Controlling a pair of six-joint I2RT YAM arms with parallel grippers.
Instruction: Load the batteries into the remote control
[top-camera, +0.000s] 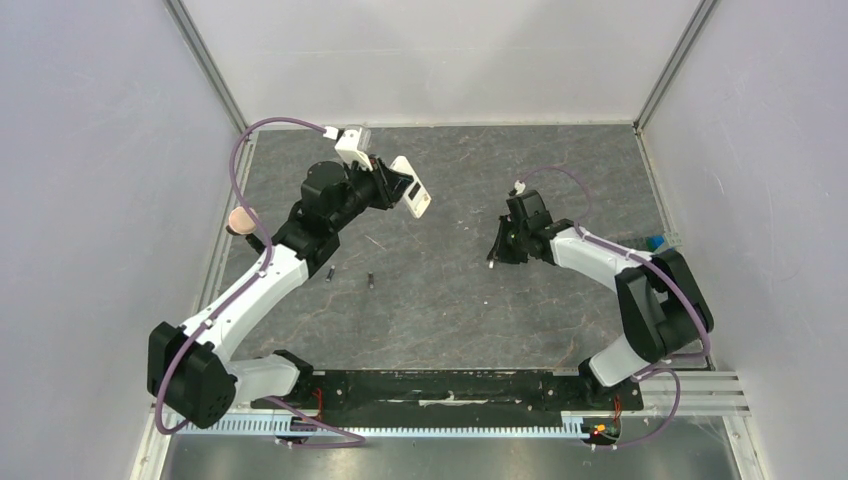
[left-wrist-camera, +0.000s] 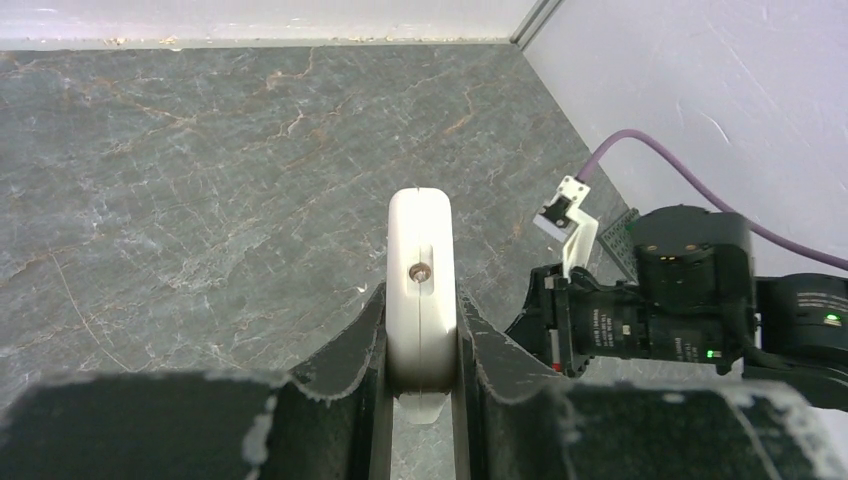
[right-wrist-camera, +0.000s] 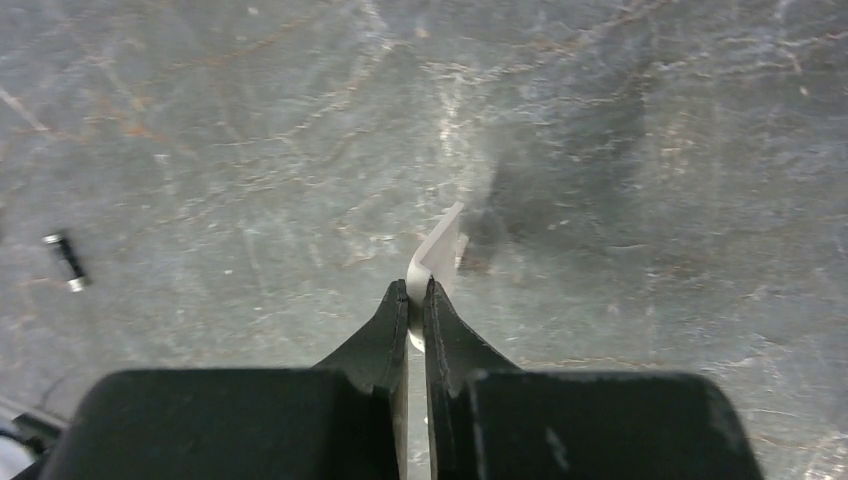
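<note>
The black mounting bar (top-camera: 450, 385) at the near edge carries both arm bases. Beyond it, on the grey marbled tabletop (top-camera: 440, 320), the left battery (top-camera: 329, 271) lies just beside the left arm's white forearm link. The right battery (top-camera: 371, 280) lies near it but apart from it. Both are loose, and neither gripper touches them.

Farther out on the right, the right gripper (right-wrist-camera: 416, 290) points down at the tabletop. Its jaws are pressed onto a thin white cover piece (right-wrist-camera: 437, 250) that sticks out past the fingertips. Whether the piece's far edge touches the surface cannot be told.

Farther still, the left gripper (left-wrist-camera: 420, 300) clamps the remote control (top-camera: 413, 188) by its two broad faces. The wrist view therefore shows only the remote's narrow white edge, which has a small round hole in it. The remote is well apart from both batteries.

A peach-coloured ball (top-camera: 242, 218) sits by the left wall and a blue object (top-camera: 655, 242) by the right wall.
</note>
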